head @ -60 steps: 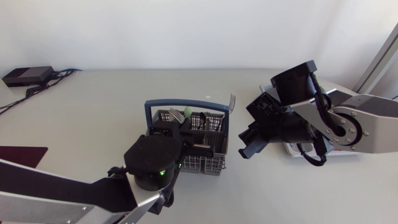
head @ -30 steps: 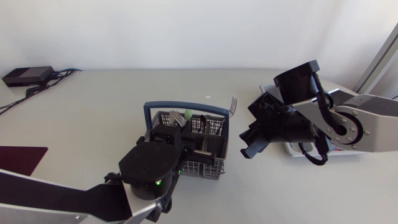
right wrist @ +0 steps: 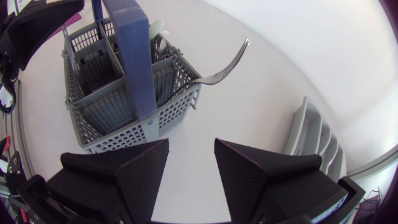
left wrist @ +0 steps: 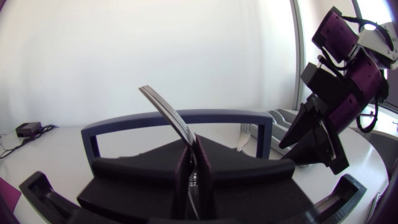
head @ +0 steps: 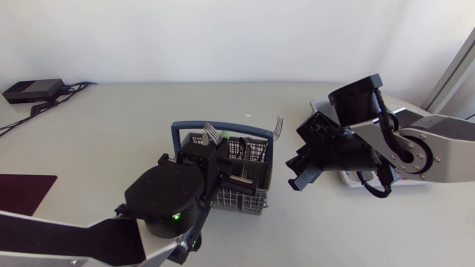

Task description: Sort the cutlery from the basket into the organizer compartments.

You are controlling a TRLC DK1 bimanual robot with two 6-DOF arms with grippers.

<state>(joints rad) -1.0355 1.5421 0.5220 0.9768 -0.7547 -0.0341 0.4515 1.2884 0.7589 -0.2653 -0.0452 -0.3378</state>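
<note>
The left gripper [left wrist: 191, 158] is clenched on a fork [left wrist: 163, 107] held tines up over the basket [right wrist: 118, 134], near the middle of the surface [head: 111, 126]. The fork's head rises past the basket's handle [left wrist: 124, 121]. A second fork [right wrist: 227, 65] leans out over the basket's far right corner. The right gripper [right wrist: 191, 163] hangs spread and empty just beside the basket, between it and the organizer [right wrist: 309, 134] near the surface's right edge.

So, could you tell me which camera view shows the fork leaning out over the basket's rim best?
The right wrist view: the fork shows nearly whole, arching from the basket over its rim. The head view catches only its tines; the left wrist view shows them small behind the handle.
</note>
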